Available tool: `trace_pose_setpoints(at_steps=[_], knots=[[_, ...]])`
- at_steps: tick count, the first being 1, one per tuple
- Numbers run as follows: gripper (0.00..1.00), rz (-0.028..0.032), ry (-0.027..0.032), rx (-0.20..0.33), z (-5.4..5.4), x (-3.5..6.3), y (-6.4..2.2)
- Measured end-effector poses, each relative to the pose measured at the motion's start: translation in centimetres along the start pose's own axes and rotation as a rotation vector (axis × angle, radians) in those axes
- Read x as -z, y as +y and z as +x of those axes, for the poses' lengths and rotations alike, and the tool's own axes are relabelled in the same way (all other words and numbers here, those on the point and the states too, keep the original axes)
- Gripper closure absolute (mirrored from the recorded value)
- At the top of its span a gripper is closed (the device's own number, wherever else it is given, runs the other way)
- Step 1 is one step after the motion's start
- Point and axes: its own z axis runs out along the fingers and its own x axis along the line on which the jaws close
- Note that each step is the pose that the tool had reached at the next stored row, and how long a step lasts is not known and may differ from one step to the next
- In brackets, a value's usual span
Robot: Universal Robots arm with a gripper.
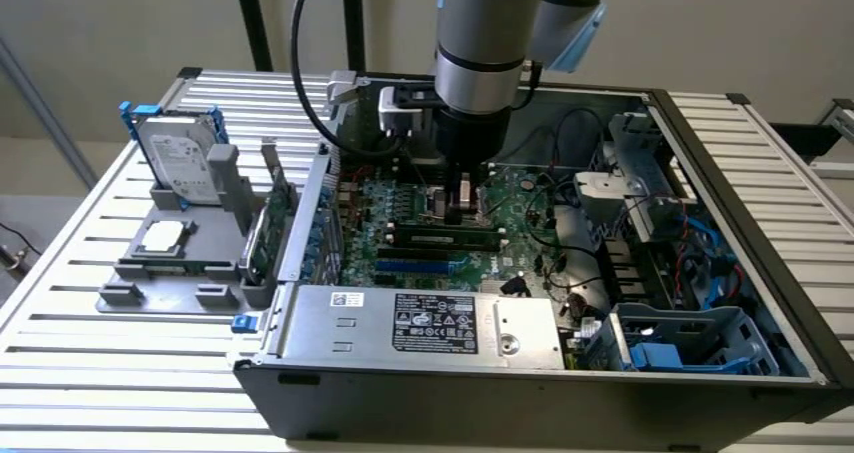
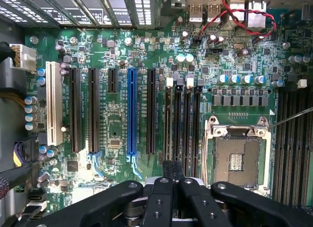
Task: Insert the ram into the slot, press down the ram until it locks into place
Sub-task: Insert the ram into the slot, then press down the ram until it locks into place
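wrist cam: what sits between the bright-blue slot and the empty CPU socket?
In the wrist view, between the blue slot and the CPU socket lie one black expansion slot and a group of parallel black memory slots, which the gripper is nearest to.

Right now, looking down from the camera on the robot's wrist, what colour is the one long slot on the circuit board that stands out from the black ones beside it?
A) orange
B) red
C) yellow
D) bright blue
D: in the wrist view the blue slot runs parallel between black slots on the green motherboard.
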Motion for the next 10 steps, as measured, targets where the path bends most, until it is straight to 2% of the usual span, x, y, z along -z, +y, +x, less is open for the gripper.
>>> trace_pose_setpoints(at_steps=[10], knots=[[0.89, 0.0000, 0.0000, 0.000, 0.00, 0.00, 0.00]])
